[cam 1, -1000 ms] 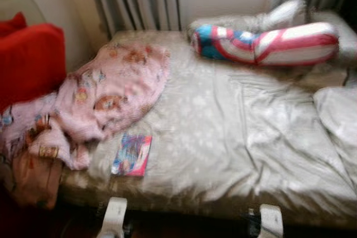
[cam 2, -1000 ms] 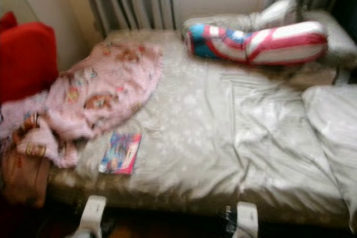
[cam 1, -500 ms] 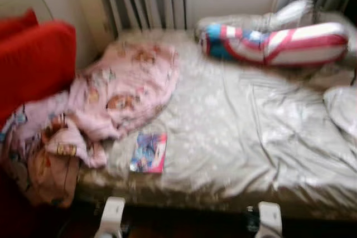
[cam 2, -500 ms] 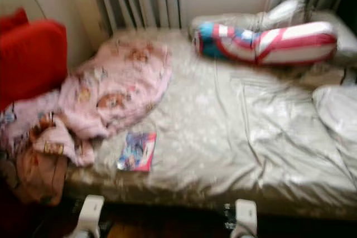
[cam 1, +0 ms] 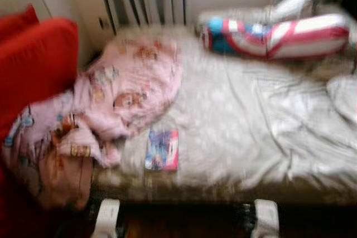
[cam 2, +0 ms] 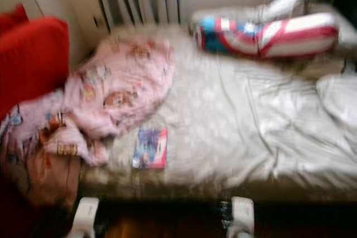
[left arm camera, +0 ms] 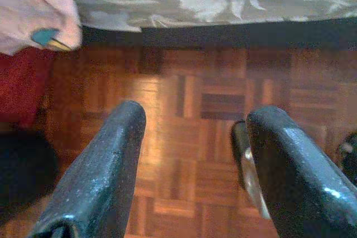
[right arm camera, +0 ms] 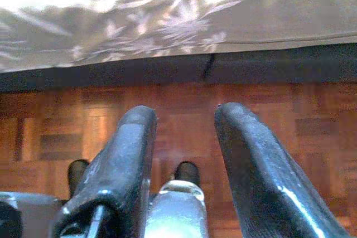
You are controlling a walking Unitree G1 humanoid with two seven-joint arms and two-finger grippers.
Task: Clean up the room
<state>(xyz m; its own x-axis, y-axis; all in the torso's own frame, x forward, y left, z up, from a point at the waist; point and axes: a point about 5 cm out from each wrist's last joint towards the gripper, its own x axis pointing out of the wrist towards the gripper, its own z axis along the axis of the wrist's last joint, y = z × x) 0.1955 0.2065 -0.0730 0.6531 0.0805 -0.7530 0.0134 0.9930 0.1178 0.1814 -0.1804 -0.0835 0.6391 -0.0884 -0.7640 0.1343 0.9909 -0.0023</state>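
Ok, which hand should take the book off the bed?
Left, probably. The book lies near the bed's front edge, closer to the left hand; the right hand hangs further off. Both are open.

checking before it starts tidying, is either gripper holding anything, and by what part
Nothing is held. The left gripper and right gripper both hang open over the brown wooden parquet floor, fingers empty.

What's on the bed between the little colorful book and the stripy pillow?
Only bare, wrinkled grey sheet lies between the book and the striped pillow, as the left eye view shows; the picture is blurry.
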